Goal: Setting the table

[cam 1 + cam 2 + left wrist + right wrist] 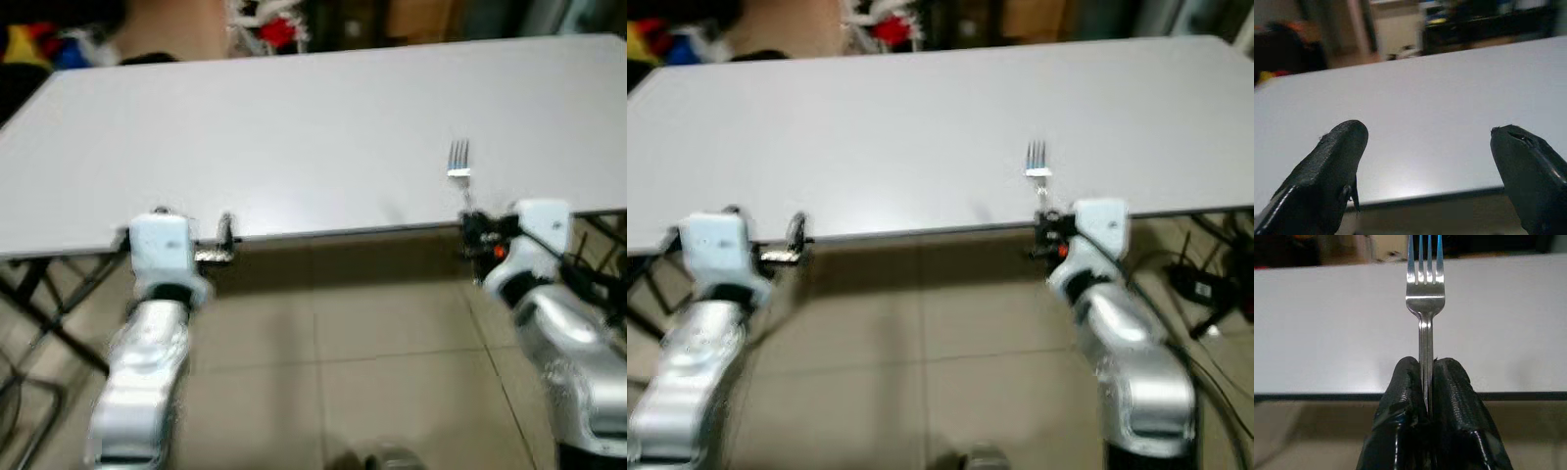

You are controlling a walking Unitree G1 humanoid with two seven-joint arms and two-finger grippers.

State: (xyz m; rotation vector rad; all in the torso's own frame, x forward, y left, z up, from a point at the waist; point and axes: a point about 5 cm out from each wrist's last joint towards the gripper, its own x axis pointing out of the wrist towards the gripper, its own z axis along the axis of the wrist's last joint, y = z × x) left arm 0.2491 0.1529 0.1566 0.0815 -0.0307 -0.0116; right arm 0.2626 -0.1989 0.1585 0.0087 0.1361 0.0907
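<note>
1. Pale grey and bare for most of its span, the tabletop (313, 127) stretches across the head views, with the fork (1424, 308) reaching over its near edge, tines pointing toward the far side.
2. Its handle is pinched between the two black fingers (1400, 401) of the right tool (1426, 382), which are pressed together on it just before the tabletop's edge (the lower handle is hidden inside the grip).
3. At the near edge on the robot's left, the left tool (1430, 147) hangs with its fingers spread wide apart, holding nothing.
4. Clutter beyond the far edge is too blurred to identify; red and yellow patches show there.
5. Beige floor tiles (392, 352) lie below, with dark cables (1205, 284) at the right.
</note>
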